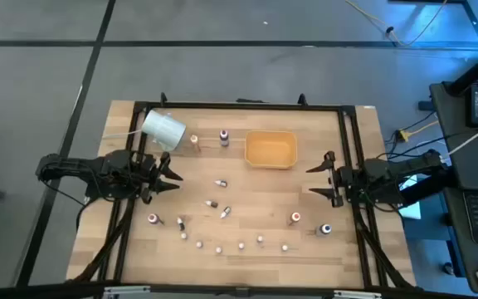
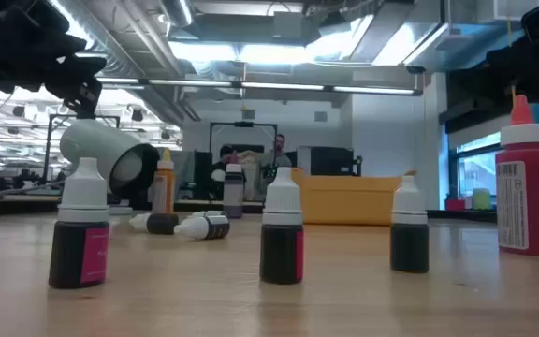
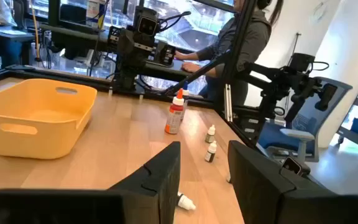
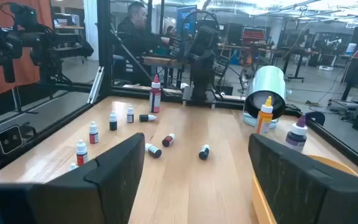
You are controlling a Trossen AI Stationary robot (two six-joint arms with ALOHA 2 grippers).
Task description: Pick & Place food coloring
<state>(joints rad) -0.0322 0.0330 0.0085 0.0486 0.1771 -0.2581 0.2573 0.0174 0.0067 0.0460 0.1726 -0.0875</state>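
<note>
The table [image 1: 247,262] is pale wooden planking inside a dark metal frame. At about 12 o'clock sits the tray [image 1: 270,149], a smooth tan-orange plastic tub with rounded corners and handle slots; nothing shows inside it. At 11 o'clock a large white cylinder [image 1: 164,129] lies on its side, its open mouth dark in the low view.

The food coloring bottles [image 1: 218,247] are small plastic vials with pointed caps, scattered from the centre to 6 o'clock: a curved row stands upright along the near edge, a few lie tipped over near the middle, and two taller ones stand between cylinder and tray. A red-capped one [image 1: 295,218] stands at 4 o'clock.

The left gripper [image 1: 171,175], at 9 o'clock, has its fingers parted around nothing. The right gripper [image 1: 322,180], at 3 o'clock, is spread wide and empty.
</note>
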